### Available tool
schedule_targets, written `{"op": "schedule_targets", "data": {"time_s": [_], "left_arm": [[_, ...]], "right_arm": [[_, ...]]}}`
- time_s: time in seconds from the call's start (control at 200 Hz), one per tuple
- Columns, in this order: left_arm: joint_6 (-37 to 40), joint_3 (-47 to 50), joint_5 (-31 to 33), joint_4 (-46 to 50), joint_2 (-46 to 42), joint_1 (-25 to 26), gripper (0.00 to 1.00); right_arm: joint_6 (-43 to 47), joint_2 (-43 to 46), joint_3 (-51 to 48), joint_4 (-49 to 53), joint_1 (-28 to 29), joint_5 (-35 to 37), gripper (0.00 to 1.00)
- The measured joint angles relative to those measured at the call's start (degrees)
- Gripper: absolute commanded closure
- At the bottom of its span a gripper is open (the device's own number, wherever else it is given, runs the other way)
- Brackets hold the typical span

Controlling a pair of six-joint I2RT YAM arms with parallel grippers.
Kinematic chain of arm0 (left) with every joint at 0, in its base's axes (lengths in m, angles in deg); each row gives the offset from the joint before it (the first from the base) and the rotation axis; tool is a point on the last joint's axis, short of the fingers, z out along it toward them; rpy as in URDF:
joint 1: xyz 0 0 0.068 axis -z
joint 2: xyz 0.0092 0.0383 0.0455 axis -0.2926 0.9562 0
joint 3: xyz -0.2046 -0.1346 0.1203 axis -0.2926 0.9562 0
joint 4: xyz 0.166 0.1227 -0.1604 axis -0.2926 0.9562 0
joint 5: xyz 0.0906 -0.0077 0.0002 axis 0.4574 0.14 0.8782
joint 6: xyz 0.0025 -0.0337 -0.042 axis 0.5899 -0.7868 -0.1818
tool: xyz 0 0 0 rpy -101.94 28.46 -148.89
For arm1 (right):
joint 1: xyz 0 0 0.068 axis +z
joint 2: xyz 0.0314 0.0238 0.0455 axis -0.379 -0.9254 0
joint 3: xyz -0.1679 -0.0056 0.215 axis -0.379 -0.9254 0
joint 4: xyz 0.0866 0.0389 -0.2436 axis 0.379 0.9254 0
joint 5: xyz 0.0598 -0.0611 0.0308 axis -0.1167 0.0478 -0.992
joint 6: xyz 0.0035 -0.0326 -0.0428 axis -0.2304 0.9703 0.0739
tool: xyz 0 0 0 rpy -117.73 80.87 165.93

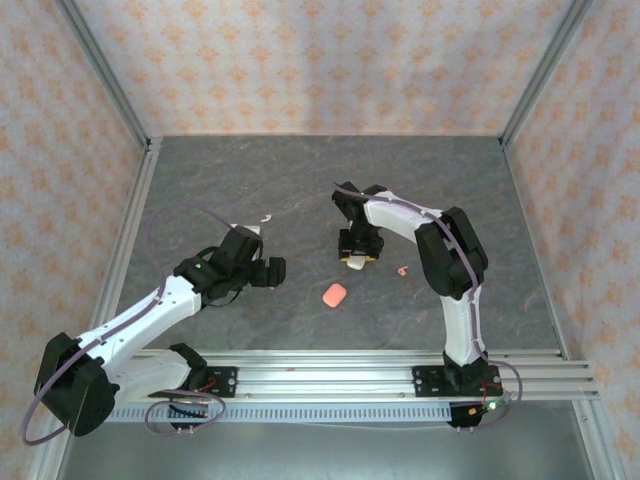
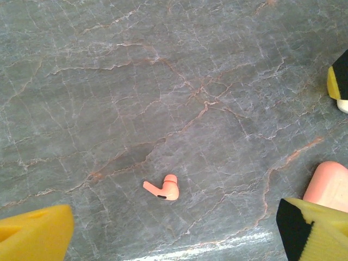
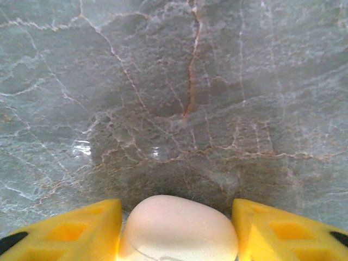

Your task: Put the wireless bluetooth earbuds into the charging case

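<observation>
Top camera overhead, facing down; wrist cameras close above tabletop (image 2: 163, 81).

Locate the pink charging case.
Top view: the pink charging case lies on the table near the middle, just nearer than the right hand gripping the whitish case, right of the left hand.

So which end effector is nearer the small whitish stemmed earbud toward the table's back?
Left. The left end effector sits on the near side of the small whitish stemmed earbud; the right end effector, around the cream rounded case, is farther to its right.
</observation>
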Motion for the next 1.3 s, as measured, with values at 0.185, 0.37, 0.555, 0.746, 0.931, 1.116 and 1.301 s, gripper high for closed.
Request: {"op": "schedule_targets", "data": {"time_s": [0.185, 0.37, 0.555, 0.746, 0.931, 1.116, 1.301], "left_arm": [[0.02, 0.85, -1.31, -1.07, -0.44, 0.0, 0.04], [0.46, 1.95, -4.11, -4.07, -2.71, 0.0, 0.06], [0.35, 4.66, -8.98, -12.72, -6.12, 0.0, 0.08], [-0.35, 7.41, -13.33, -24.98, -6.58, 0.42, 0.1], [-1.14, 8.17, -15.19, -35.34, -4.66, 1.95, 0.17], [-2.25, 8.17, -17.75, -46.21, 2.23, 4.46, 0.27], [-2.16, 6.27, -19.58, -53.51, 7.98, 7.52, 0.35]], "right_arm": [[-1.64, 0.15, 0.11, -0.26, 0.2, -0.42, 0.62], [-3.43, 1.97, -1.62, -2.97, 0.48, -2.99, 0.65], [-6.43, 8.17, -2.49, -5.57, 1.11, -6.1, 0.65], [-9.14, 16.39, -2.43, -7.58, 1.14, -8.59, 0.65], [-11.1, 21.46, -2.08, -7.69, 1.33, -10.67, 0.65], [-12.76, 24.92, -1.64, -7.63, 1.75, -12.55, 0.65], [-13.57, 27.08, -1.38, -7.52, 1.84, -13.57, 0.64]]}}
